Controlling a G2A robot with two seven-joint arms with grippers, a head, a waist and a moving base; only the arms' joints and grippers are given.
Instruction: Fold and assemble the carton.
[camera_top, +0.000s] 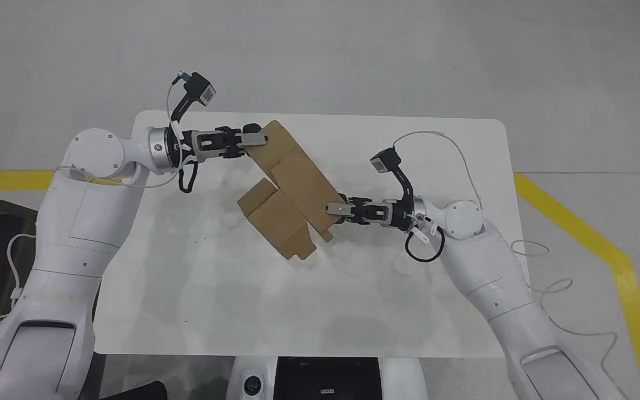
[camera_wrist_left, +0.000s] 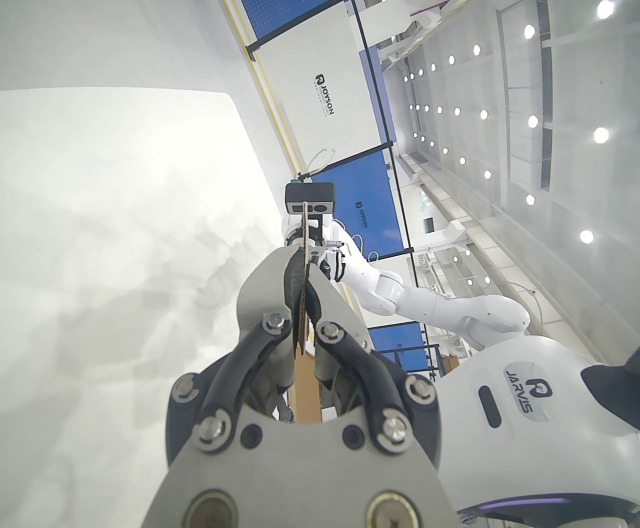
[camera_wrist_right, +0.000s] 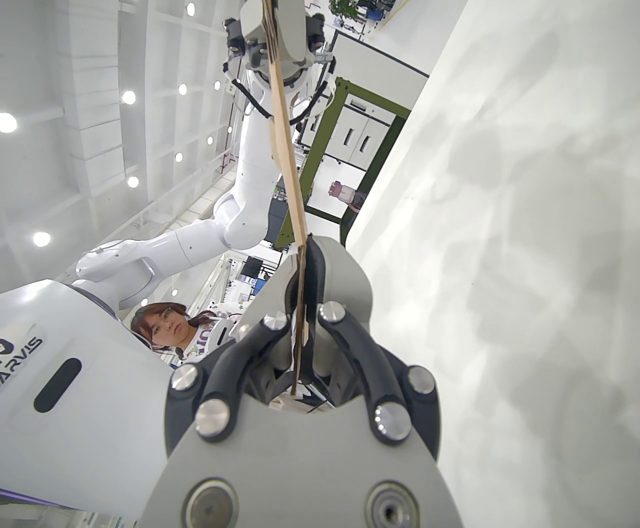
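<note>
The flat carton (camera_top: 288, 200) sits mid-frame over the desk (camera_top: 440, 290). The left fingers (camera_wrist_left: 260, 290) pinch its upper-left corner and the right fingers (camera_wrist_right: 345, 280) its right edge. Keep both grips firm and ease the arms together so it opens square.

A white wall panel (camera_wrist_left: 320, 100) in the room behind carried a round logo and one short word in dark capital letters, set along its length. The blue panel (camera_wrist_left: 365, 207) next to it bore a like logo and word in dark letters, smaller.
</note>
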